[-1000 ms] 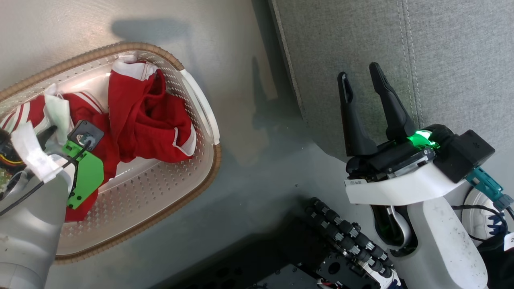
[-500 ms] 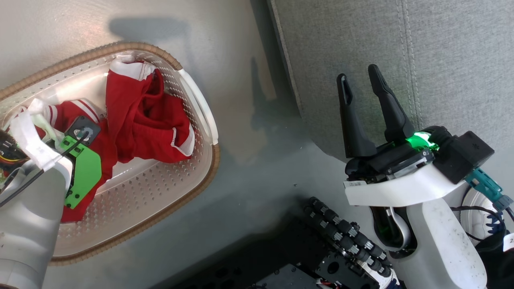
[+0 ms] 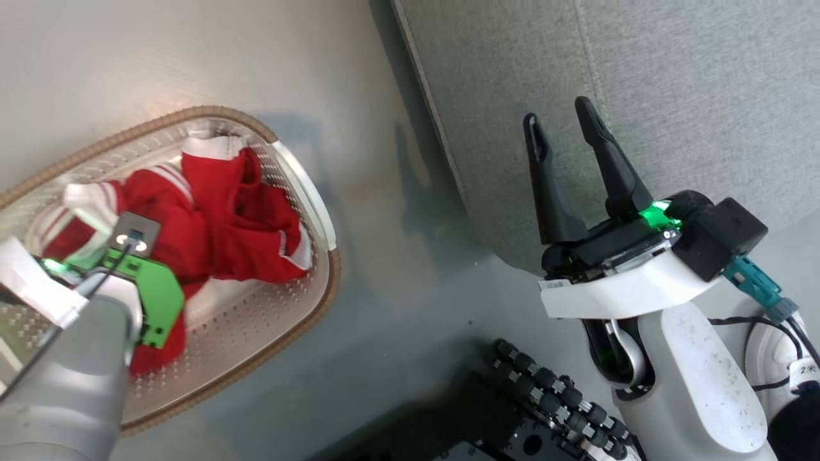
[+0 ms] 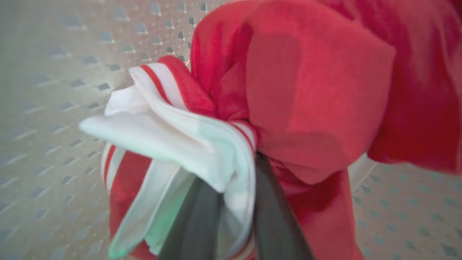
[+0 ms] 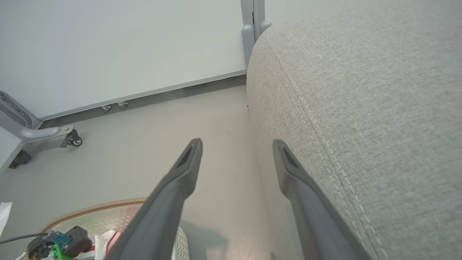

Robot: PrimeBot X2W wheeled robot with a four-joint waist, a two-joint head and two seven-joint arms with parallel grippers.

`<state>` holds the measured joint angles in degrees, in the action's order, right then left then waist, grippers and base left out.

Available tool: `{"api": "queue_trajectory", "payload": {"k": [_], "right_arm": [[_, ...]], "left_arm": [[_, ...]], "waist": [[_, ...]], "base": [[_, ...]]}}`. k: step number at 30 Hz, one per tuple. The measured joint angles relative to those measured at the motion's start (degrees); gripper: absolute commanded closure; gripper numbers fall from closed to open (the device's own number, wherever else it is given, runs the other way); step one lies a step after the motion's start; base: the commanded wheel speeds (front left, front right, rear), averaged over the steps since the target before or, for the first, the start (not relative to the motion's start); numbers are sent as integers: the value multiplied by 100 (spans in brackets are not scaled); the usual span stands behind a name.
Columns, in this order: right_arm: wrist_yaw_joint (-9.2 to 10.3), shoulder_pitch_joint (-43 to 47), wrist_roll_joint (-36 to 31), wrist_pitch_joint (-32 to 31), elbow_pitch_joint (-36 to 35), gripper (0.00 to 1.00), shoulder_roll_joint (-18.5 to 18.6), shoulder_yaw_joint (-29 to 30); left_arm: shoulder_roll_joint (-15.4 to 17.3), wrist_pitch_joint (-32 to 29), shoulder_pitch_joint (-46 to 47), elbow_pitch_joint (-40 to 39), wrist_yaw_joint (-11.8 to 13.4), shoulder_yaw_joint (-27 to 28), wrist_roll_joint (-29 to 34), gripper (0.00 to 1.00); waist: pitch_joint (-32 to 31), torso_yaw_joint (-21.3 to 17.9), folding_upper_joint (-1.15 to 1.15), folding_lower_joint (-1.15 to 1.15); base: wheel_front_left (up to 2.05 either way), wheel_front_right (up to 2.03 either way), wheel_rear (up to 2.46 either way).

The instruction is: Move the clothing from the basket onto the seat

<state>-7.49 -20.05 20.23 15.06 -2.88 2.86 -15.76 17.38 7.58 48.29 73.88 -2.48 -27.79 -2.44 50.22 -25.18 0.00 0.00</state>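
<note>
Pale arms, dark fingers.
Right arm (image 3: 692,378): white shell, black fingers (image 3: 549,192), green light (image 3: 656,216), teal plug (image 3: 749,282) at its 4 o'clock; left arm (image 3: 70,384): grey, green bracket (image 3: 160,301).

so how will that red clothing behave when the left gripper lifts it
Likely floppy: the red clothing bunches in soft folds around the left gripper. Probably light, being thin fabric. Its loose end may trail and drag inside the basket.

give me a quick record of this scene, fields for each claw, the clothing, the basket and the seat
left claw: shut on a white-trimmed fold of the clothing, inside the basket
right claw: open, holding nothing, near the edge of the seat
clothing: red, bunched in the basket
basket: on the floor beside the seat
seat: grey woven fabric, stitched seam
</note>
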Motion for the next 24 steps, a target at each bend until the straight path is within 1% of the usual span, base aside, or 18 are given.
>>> {"api": "queue_trajectory", "payload": {"k": [4,9,12,15,16,18,21,24], "right_arm": [[0,88,-231,0,141,0,-5,57],[0,331,-458,0,336,0,-8,89],[0,472,-567,0,435,0,-10,97],[0,625,-595,0,487,0,-11,140],[0,693,-611,0,498,0,-10,155],[0,760,-639,0,511,0,-8,156],[0,873,-700,0,560,0,-9,145],[0,1003,-735,0,608,0,-9,143]], "left_arm": [[-269,328,-150,2,-1,47,-133,100],[-570,648,-395,-35,0,204,-415,100],[-656,721,-617,-211,-3,296,-535,100],[-676,737,-922,-910,-64,342,-591,100],[-669,740,-1063,-1277,-63,370,-600,100],[-669,747,-1304,-1713,-60,477,-687,100],[-626,746,-1768,-2395,-56,684,-753,100],[-704,746,-2136,-2999,-53,1001,-882,100]], "waist": [[-346,84,0,0],[-947,264,0,0],[-1341,376,0,0],[-1747,490,0,0],[-1922,541,0,0],[-2149,613,0,-1],[-2552,752,0,-1],[-2912,881,0,-1]], "base": [[0,0,0],[0,0,0],[0,0,0],[0,0,0],[0,0,0],[0,0,0],[0,0,0],[0,0,0]]}}
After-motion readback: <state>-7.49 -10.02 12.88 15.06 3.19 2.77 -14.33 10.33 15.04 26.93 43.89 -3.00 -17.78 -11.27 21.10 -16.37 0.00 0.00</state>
